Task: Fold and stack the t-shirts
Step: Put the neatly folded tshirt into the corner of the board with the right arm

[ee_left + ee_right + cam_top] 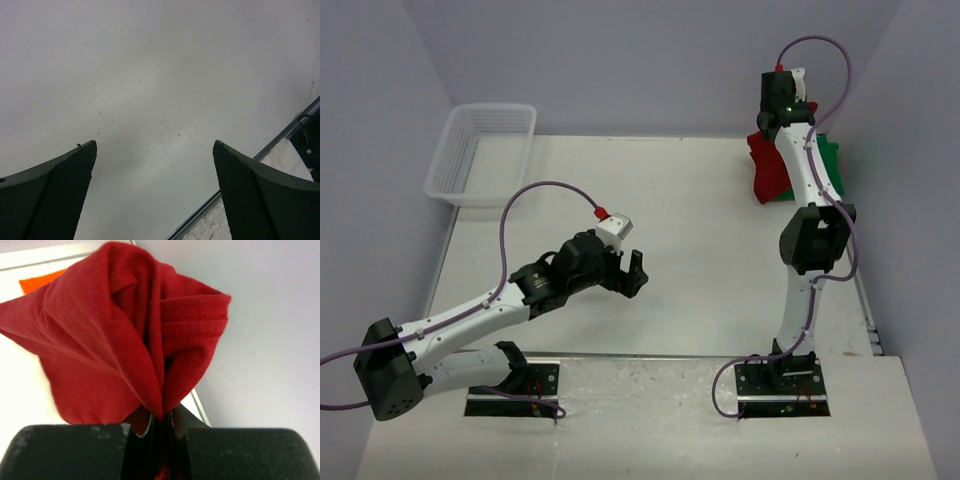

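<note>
The right claw (160, 426) pinches a bunched fold of the soft, dark red cloth t-shirt (115, 340) at the far right corner of the white surface (700, 230). Light and limp, it likely handles best by its shoulders. The left claw (155, 185) gapes, empty.

The table (700, 270) is white and flat. A white mesh basket (480, 150) sits at its far left corner. At the far right edge lies a green t-shirt (831, 158), with a bunched-up dark red t-shirt (767, 170) on its left. A bit of an orange t-shirt (39, 282) lies flat there too. The left arm's base (515, 392) and the right arm's base (782, 385) sit at the near edge.
</note>
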Controlling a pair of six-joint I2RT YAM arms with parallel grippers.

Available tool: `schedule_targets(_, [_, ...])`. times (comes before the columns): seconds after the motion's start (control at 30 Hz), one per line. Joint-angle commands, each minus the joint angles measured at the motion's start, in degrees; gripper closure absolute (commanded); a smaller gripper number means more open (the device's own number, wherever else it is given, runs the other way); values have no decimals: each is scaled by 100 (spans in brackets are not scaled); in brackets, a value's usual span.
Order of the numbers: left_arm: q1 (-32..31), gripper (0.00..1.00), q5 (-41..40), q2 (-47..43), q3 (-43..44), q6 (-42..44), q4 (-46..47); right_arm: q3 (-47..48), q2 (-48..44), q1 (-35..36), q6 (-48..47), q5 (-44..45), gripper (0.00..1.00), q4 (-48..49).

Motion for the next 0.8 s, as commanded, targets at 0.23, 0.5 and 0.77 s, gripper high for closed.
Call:
schedule_targets(0.23, [47,3,168,-223,-139,-5,87,289,777,-299,139,270,100,216])
schedule_targets(0.5, [56,3,282,-136,-156,-41,200,-50,569,-440,403,403,100,548])
schedule_targets(0.77, [56,3,370,-4,-174,-58,315,79,270,-449,-10,482,100,944])
